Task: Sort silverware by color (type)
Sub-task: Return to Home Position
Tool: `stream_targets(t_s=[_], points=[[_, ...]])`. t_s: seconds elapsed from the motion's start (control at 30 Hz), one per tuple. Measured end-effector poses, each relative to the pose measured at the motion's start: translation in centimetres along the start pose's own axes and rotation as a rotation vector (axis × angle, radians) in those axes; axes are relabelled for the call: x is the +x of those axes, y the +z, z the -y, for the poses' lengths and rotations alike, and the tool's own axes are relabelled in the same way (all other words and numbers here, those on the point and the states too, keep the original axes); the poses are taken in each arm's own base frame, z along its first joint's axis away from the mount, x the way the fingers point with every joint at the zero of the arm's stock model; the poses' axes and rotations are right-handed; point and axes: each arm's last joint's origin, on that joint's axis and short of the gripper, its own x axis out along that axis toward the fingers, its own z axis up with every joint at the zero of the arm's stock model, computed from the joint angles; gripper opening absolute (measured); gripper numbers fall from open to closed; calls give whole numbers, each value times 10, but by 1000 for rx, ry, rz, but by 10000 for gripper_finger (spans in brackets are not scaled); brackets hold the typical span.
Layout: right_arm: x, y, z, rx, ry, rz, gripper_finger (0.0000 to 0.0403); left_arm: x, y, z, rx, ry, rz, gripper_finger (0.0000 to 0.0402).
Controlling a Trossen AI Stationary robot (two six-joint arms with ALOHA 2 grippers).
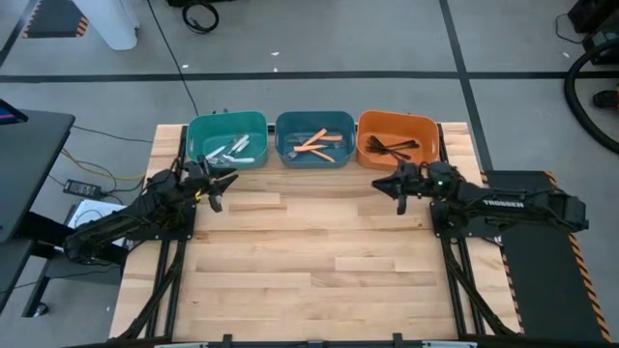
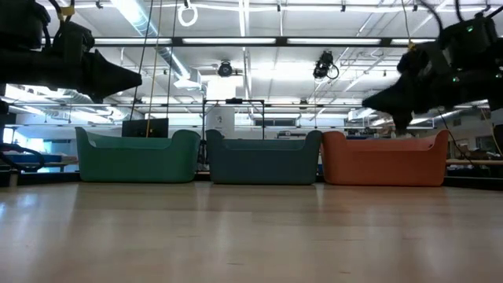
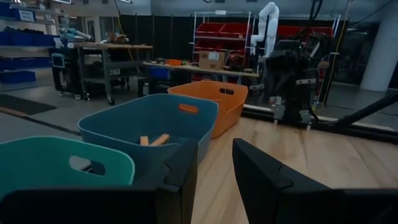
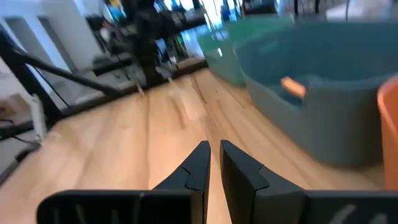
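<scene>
Forks (image 1: 314, 145) lie in bins (image 1: 314, 115) beyond left gripper (image 1: 232, 180) and right gripper (image 1: 377, 184).

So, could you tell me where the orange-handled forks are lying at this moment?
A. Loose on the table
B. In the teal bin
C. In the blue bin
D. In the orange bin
C: the high view shows the orange-handled forks lying inside the blue bin, the middle one of the three.
</scene>
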Motion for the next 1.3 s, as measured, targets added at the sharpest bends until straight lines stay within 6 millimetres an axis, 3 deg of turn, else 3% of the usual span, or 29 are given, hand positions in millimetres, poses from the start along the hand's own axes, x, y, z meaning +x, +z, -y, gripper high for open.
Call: stream_targets(t_s=[0.23,0.6,1.3], points=[[-16,21,-17,-67,111,217,45,0,1,0,1,0,6,110],[-37,37,-31,-119,211,424,46,0,1,0,1,0,9,110],[-55,46,-35,-158,233,581,45,-2,5,1,4,-3,58,110]])
